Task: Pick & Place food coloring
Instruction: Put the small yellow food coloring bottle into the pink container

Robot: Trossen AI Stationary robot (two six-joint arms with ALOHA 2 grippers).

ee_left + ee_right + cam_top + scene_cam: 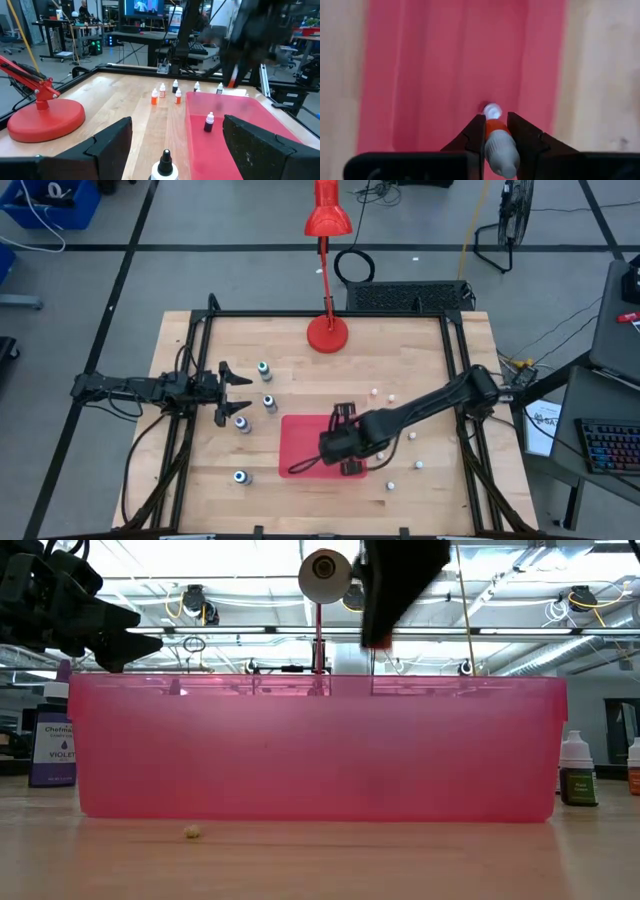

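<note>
A small food coloring bottle [497, 145] with an orange-red collar is clamped between the fingers of the right claw [496, 131], hanging over the red tray [300, 435]. Directly below it, a second bottle [491, 110] stands upright inside the tray, its white cap showing; the left wrist view shows this same one [209, 122] alone on the tray floor.

The tray sits near the middle of the counter [420, 360], toward its front edge. Four more bottles stand on the bare wood on the tray's left side [265, 368], [269, 403], [242, 423], [240, 476], and several white-capped ones are scattered on its right side, toward the counter's right edge [412, 437].

The left claw [237, 393] hovers over the left part of the counter with its fingers spread apart, close to the bottles there but gripping none.

A red desk lamp [327, 330] stands on its round base near the middle of the counter's back edge.
</note>
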